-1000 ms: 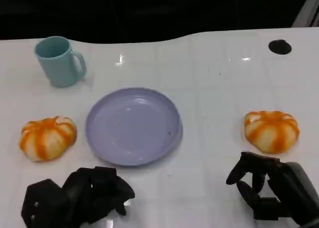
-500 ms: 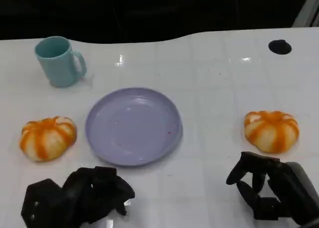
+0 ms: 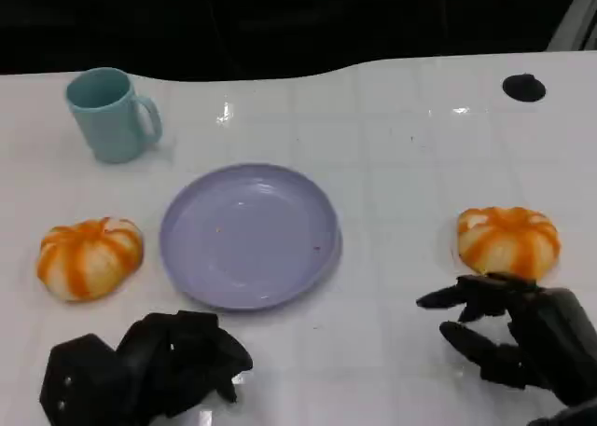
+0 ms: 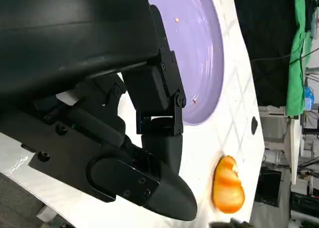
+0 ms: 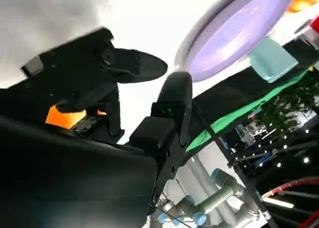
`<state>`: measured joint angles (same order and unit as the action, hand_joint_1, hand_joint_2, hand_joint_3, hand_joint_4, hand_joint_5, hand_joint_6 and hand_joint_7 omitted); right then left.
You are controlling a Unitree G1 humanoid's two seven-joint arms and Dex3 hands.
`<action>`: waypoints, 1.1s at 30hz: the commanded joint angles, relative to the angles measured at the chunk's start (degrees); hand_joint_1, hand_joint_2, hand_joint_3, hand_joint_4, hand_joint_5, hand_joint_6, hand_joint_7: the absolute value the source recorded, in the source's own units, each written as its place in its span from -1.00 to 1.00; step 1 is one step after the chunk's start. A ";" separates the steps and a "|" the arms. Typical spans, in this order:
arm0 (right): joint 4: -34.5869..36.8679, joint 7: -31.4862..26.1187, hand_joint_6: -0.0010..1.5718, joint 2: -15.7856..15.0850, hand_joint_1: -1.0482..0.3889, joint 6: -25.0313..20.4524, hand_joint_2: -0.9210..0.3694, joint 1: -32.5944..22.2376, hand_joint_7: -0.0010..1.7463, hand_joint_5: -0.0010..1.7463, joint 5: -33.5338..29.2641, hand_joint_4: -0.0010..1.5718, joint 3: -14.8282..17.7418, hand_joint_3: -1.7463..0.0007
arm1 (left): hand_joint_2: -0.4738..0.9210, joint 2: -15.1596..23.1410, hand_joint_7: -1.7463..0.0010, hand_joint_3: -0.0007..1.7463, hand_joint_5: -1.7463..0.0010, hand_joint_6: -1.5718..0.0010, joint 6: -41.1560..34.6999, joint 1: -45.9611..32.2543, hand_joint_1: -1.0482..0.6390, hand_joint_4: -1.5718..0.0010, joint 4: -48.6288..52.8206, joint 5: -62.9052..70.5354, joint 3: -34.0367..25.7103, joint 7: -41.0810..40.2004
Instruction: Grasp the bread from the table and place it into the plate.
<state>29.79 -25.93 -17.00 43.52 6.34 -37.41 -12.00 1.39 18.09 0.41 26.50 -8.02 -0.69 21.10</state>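
While the white tabletop (image 3: 401,146) spreads across the head view, a purple plate (image 3: 249,235) sits near its middle, bare. An orange-and-white bread (image 3: 508,242) lies to the plate's right, well apart from it, and a second bread (image 3: 90,257) lies just left of the plate. A pale blue mug (image 3: 110,115) stands farther back on the left, and a small black spot (image 3: 523,88) marks the far right. The right hand (image 3: 508,337) sits just in front of the right bread, fingers spread and holding nothing, not touching it. The left hand (image 3: 140,365) rests in front of the plate's left side, fingers curled in on nothing.

From the left wrist view, the left hand (image 4: 134,133) shows curled fingers, empty, with the plate (image 4: 199,53) beyond and the bread (image 4: 228,185) past the plate.

From the right wrist view, the right hand (image 5: 134,93) has its fingers parted, a patch of orange bread (image 5: 67,116) showing between them; the plate (image 5: 239,33) and mug (image 5: 270,61) lie beyond.
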 commanded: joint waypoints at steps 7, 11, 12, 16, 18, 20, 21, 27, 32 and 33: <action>-7.64 -0.35 -0.42 -5.17 -0.31 -9.11 -1.00 0.38 -1.00 -0.67 -4.37 -0.65 1.53 0.83 | 0.88 0.47 0.18 -0.99 -0.74 -0.70 0.16 -0.52 -1.00 -0.14 0.70 0.07 -0.31 -0.27; -12.19 2.31 -0.56 -6.26 -0.36 -15.58 -1.00 -0.32 -1.00 -0.72 -6.26 -0.76 1.63 0.84 | 0.88 0.21 0.18 -0.99 -0.74 -0.70 -0.28 -0.83 -1.00 -0.13 0.12 -0.13 -0.34 -0.44; -13.50 3.52 -0.59 -6.50 -0.36 -17.36 -1.00 -0.48 -1.00 -0.74 -6.45 -0.78 1.74 0.85 | 0.88 0.17 0.18 -0.99 -0.74 -0.70 -0.38 -0.90 -1.00 -0.13 -0.03 -0.14 -0.34 -0.46; -17.56 7.99 -0.70 -7.58 -0.39 -23.45 -1.00 -0.44 -1.00 -0.78 -7.42 -0.89 1.82 0.87 | 0.88 0.21 0.17 -0.99 -0.74 -0.70 -0.10 -1.10 -1.00 -0.13 -0.25 0.24 -0.17 -0.54; -18.79 10.52 -0.73 -8.03 -0.42 -26.56 -1.00 0.06 -1.00 -0.79 -8.14 -0.94 1.51 0.89 | 0.88 0.25 0.17 -0.99 -0.74 -0.70 0.06 -1.18 -1.00 -0.13 -0.27 0.33 -0.10 -0.48; -19.42 13.31 -0.75 -8.44 -0.44 -29.43 -1.00 0.91 -1.00 -0.79 -8.90 -0.96 1.04 0.89 | 0.88 0.25 0.17 -0.99 -0.74 -0.70 0.04 -1.17 -1.00 -0.12 -0.19 0.25 -0.10 -0.37; -19.47 14.50 -0.75 -8.55 -0.45 -30.55 -1.00 1.45 -1.00 -0.78 -9.12 -0.97 0.80 0.90 | 0.88 0.23 0.17 -0.99 -0.74 -0.70 -0.17 -1.16 -1.00 -0.12 -0.23 0.17 -0.12 -0.37; -17.96 17.69 -0.73 -8.70 -0.45 -34.63 -1.00 4.25 -0.99 -0.70 -10.11 -1.00 -1.25 0.97 | 0.87 0.23 0.17 -1.00 -0.73 -0.69 -0.63 -1.61 -1.00 -0.13 -0.96 0.14 -0.05 -0.45; -15.92 20.50 -0.74 -8.09 -0.39 -38.28 -0.97 6.97 -1.00 -0.73 -11.16 -1.00 -3.75 0.99 | 0.87 -0.01 0.18 -1.00 -0.72 -0.69 -0.82 -1.80 -0.99 -0.14 -1.35 0.03 0.00 -0.53; -15.67 20.65 -0.73 -8.00 -0.38 -38.70 -0.97 7.29 -0.99 -0.72 -11.20 -0.99 -4.04 0.99 | 0.86 -0.06 0.18 -1.00 -0.72 -0.70 -0.97 -1.83 -0.99 -0.14 -1.47 0.02 0.00 -0.58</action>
<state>13.09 -6.10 -24.61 6.23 12.20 -48.39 -15.43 0.95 18.03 -0.63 25.17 -8.01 -0.57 21.06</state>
